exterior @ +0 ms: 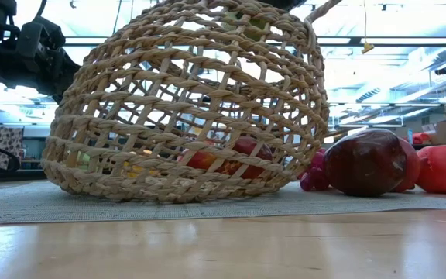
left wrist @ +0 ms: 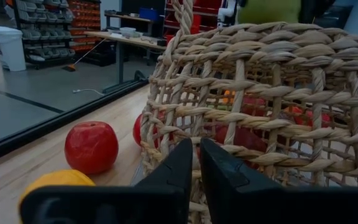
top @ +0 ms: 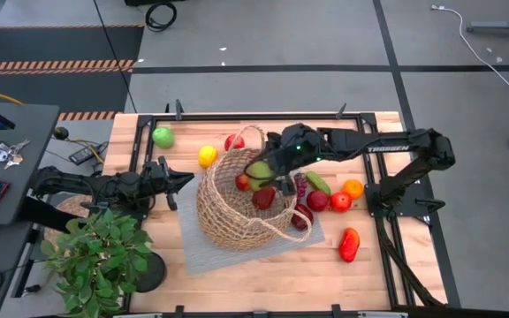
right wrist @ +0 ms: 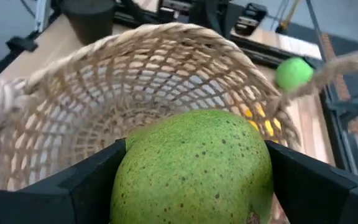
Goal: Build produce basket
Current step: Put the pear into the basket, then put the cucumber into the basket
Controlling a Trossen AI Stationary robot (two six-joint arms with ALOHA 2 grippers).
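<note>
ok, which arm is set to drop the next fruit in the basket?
Right. Its tool grips a speckled green pear-like fruit above the round woven tan wicker basket. The left tool is shut and empty beside the basket's outer wall.

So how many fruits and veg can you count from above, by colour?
Red: 7
Green: 3
Yellow: 1
Orange: 1
Purple: 1
Total: 13
</note>
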